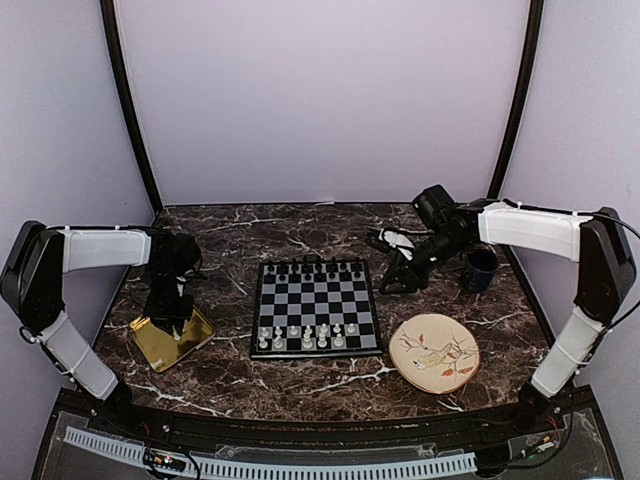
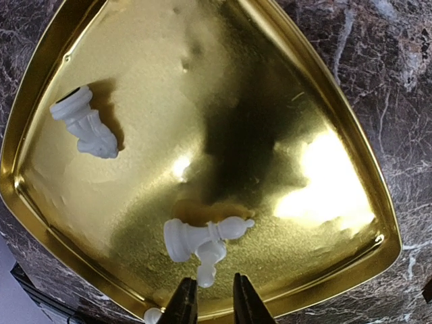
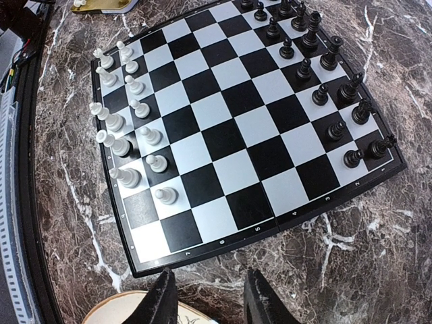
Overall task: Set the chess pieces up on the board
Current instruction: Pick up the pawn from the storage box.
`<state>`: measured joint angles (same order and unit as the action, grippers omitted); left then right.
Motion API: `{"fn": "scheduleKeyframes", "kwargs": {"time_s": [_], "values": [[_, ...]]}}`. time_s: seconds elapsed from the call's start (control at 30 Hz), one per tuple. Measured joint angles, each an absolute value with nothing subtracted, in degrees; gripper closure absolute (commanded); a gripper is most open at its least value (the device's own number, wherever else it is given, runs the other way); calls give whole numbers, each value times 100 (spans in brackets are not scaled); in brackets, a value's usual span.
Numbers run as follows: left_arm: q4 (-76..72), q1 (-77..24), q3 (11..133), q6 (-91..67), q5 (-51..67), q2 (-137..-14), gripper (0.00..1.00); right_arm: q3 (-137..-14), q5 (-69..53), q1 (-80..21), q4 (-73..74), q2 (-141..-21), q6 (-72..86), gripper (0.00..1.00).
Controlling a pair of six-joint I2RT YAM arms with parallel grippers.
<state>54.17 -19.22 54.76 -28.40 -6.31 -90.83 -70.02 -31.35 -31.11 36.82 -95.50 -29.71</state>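
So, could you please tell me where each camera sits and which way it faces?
Top external: fixed above and behind the arm bases, looking down at the board, gold tray and plate; both arms show.
Left wrist: on the left arm, looking down into the gold tray at fallen white pieces; left hand at bottom edge.
Right wrist: on the right arm, looking down across the board; right hand at bottom edge.
Shared: top and right wrist show the board.

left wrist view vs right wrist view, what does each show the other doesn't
Only the left wrist makes out a white knight and another white piece lying flat in the gold tray. Only the right wrist: the board with black pieces and white pieces, plus a plate rim. Both: the marble table and some of the tray.
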Motion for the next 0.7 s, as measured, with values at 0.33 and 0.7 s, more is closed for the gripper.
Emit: {"fn": "scheduleKeyframes", "kwargs": {"time_s": [0.33,0.7], "values": [[5280,-1911,5476,-2762,-676,-9338,83,-7002,-3153,-3109,3684,-9553,-2976,66],[5258,-1914,5671,-2519,-513,-9408,95,-7002,-3151,-3109,3686,-9577,-2993,66]]}}
